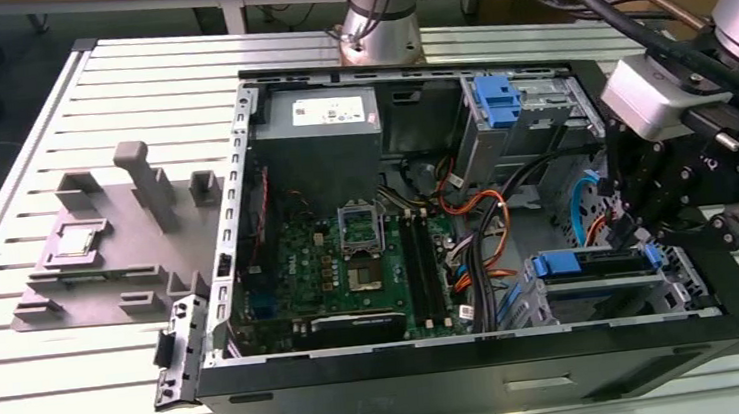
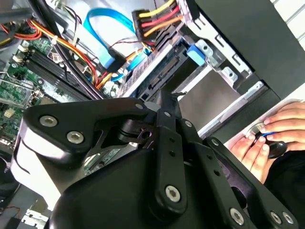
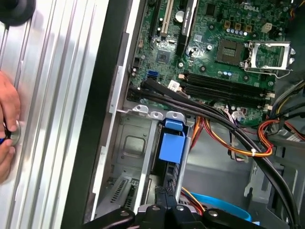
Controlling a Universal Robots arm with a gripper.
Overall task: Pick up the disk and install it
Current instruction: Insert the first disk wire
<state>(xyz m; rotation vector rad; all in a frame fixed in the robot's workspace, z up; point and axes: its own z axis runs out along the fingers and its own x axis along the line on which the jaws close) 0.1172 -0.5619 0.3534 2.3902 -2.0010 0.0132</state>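
The disk (image 1: 600, 273) lies flat in the drive bay at the case's front corner on the exterior view's right, with its blue rail toward the motherboard. My gripper (image 1: 629, 236) hangs just above it, fingers shut together and holding nothing. In the second wrist view the fingertips (image 2: 165, 101) point at the disk (image 2: 159, 74), whose blue tab sits at the bay's edge. In the first wrist view the gripper (image 3: 167, 194) stands close over the disk's blue rail (image 3: 170, 144). I cannot tell whether the tips touch the disk.
The open computer case (image 1: 293, 394) lies on a slatted metal table (image 1: 78, 393). Bundled cables (image 3: 224, 124) cross beside the bay. A second blue latch (image 1: 500, 100) stands in the far bay. A person's hand (image 2: 269, 138) rests on the table outside the case. A grey fixture (image 1: 104, 240) sits at the exterior view's left.
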